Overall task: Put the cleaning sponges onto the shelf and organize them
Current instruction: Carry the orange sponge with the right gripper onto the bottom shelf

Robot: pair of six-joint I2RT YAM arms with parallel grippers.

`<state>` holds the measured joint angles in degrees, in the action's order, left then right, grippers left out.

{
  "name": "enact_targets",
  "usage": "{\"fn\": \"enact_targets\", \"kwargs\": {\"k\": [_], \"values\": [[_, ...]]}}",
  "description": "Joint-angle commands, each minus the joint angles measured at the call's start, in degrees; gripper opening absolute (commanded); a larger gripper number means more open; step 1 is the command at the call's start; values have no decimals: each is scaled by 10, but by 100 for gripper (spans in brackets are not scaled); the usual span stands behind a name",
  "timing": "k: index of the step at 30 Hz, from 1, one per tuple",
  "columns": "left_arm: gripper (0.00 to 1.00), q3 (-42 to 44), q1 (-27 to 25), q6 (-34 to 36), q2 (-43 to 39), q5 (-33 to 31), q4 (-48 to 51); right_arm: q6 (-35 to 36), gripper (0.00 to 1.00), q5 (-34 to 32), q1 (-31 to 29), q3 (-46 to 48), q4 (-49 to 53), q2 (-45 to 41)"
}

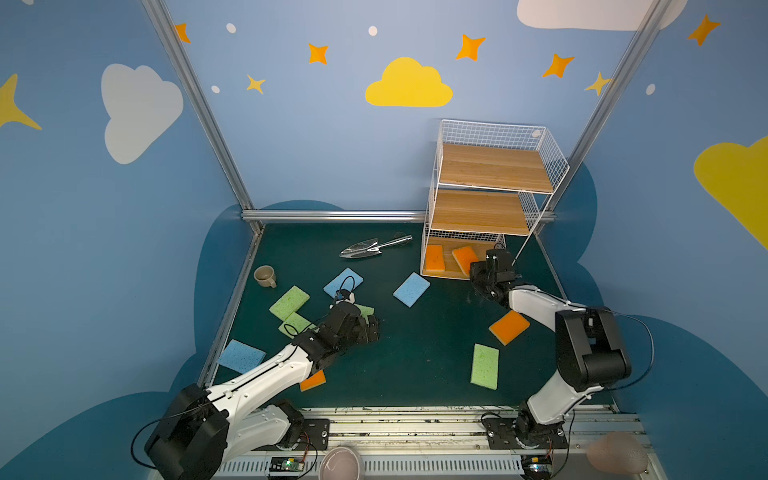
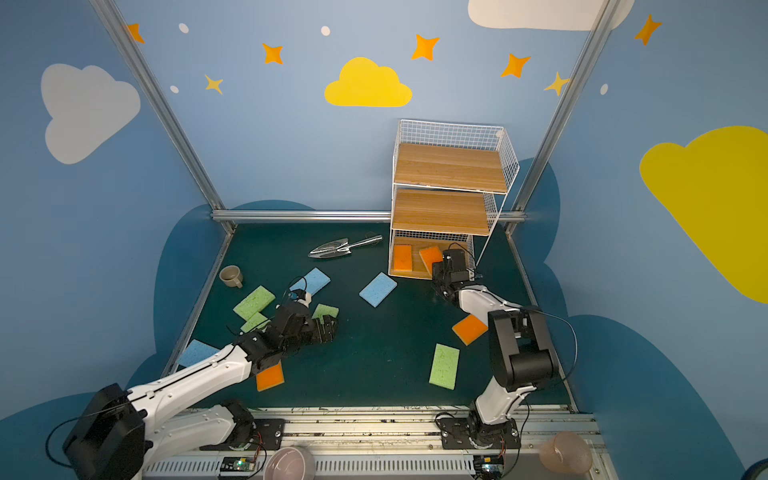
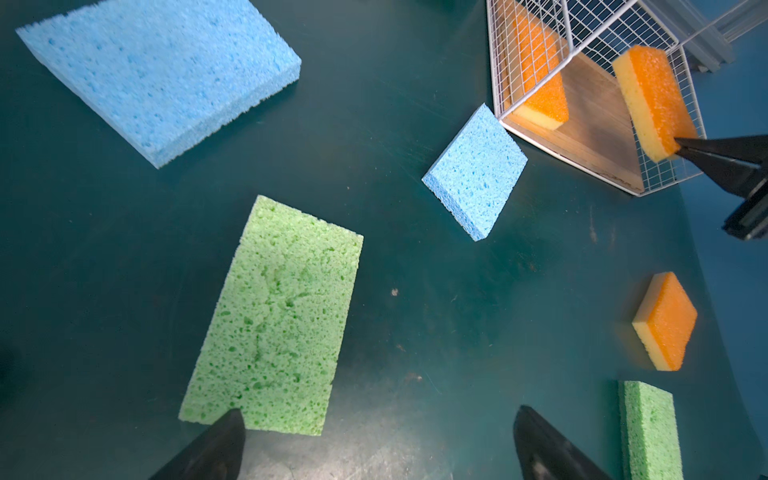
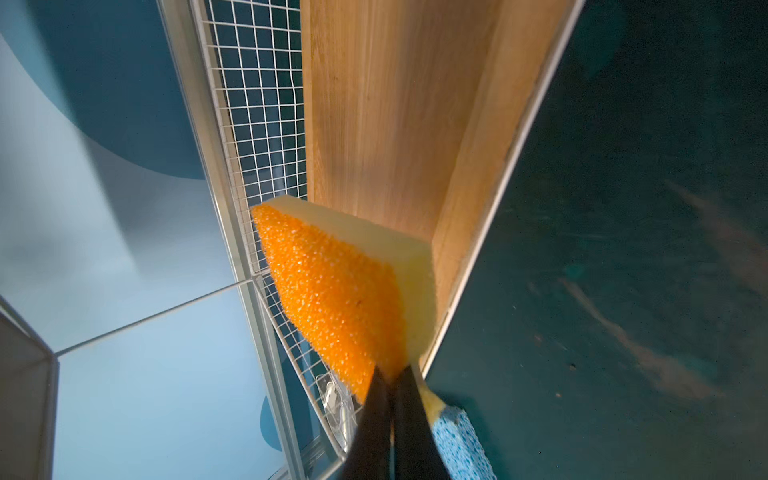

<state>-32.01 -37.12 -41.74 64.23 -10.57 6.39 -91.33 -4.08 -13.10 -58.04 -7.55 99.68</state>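
Two orange sponges (image 1: 435,257) (image 1: 464,255) in shelf (image 1: 494,166) bottom tier, one between tight right fingers (image 4: 374,428); left fingers (image 3: 216,449) wide apart.

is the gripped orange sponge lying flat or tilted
Tilted: the orange sponge leans over the bottom board, one end in the shut jaws of the right gripper.

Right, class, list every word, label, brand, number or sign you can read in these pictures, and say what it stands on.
None: no word, number or brand can be read in any view.
Green sponge, blue sponge, orange sponge: plain, no label.
Shelf, trowel, cup: no marking visible.
Wall: only painted clouds and stars, no writing.
Circuit board: any print too small to read.
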Motion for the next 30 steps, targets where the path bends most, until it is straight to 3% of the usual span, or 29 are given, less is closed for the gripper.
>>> {"fn": "enact_targets", "kwargs": {"k": [1, 14, 30], "values": [[100, 8, 4, 17, -6, -15, -18, -2, 0, -22, 2, -35, -3, 36], [100, 17, 5, 29, -8, -24, -16, 10, 0, -22, 2, -145, 25, 154], [100, 26, 5, 23, -19, -24, -13, 44, 0, 40, -9, -145, -5, 182]]}}
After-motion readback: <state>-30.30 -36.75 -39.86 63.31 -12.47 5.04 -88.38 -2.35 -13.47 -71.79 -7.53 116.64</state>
